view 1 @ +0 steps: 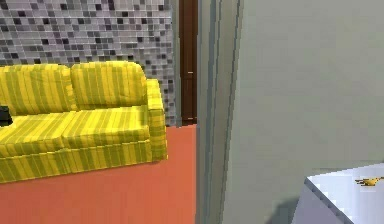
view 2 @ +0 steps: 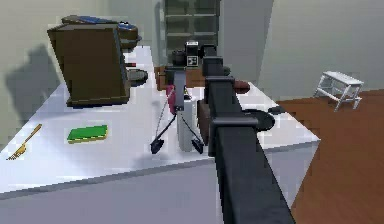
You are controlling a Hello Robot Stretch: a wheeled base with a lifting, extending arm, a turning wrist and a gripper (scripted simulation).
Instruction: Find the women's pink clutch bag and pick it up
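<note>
A small pink thing (view 2: 172,98), narrow and upright, shows above the white table (view 2: 110,160) in the arm side view; its shape is too small to name as the clutch bag. My gripper (view 2: 177,148) hangs just below it at the end of the dark arm (view 2: 235,150), thin fingers (view 2: 158,143) pointing down toward the tabletop. With the table right behind them, I cannot tell whether the gripper holds anything, or whether it touches the pink thing.
A brown boxy machine (view 2: 92,62), a green pad (view 2: 87,133), a yellow stick (view 2: 25,143) and a dark round dish (view 2: 262,118) share the table. A white step stool (view 2: 340,85) stands on the floor. Ahead are a yellow striped sofa (view 1: 80,115), a grey wall (view 1: 300,90) and a table corner (view 1: 350,195).
</note>
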